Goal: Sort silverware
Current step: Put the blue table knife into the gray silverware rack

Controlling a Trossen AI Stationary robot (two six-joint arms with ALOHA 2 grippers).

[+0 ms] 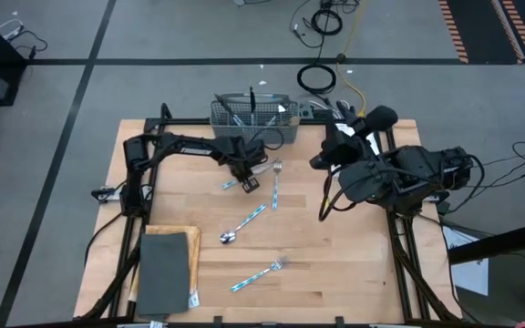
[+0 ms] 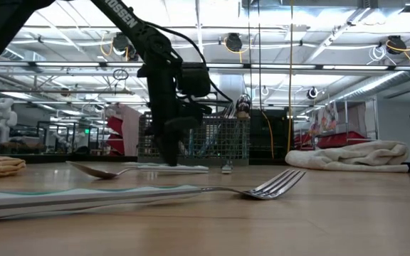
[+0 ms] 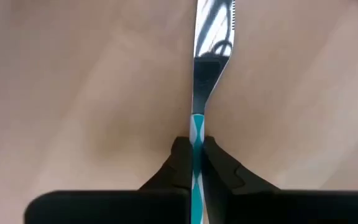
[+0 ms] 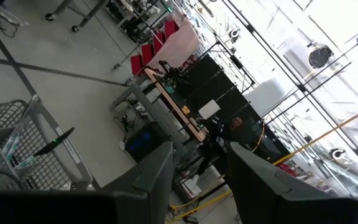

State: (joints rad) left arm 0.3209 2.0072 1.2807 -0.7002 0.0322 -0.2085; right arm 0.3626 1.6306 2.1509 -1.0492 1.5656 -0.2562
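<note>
Knife (image 3: pixel 211 37), shiny serrated blade, blue-white handle pinched by left hand (image 3: pixel 194 155).

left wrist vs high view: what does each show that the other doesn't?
Left wrist only: the left gripper is shut on the knife, clamping its blue-and-white handle edge-on, serrated blade pointing away over bare wood.

High only: the layout. The mesh basket stands at the table's far edge with utensils in it; a fork, a spoon and a second fork lie loose on the table; a grey pad lies near the left front corner; the right gripper waits raised at the right.

Both: the left gripper down at the knife, just in front of the basket.
</note>
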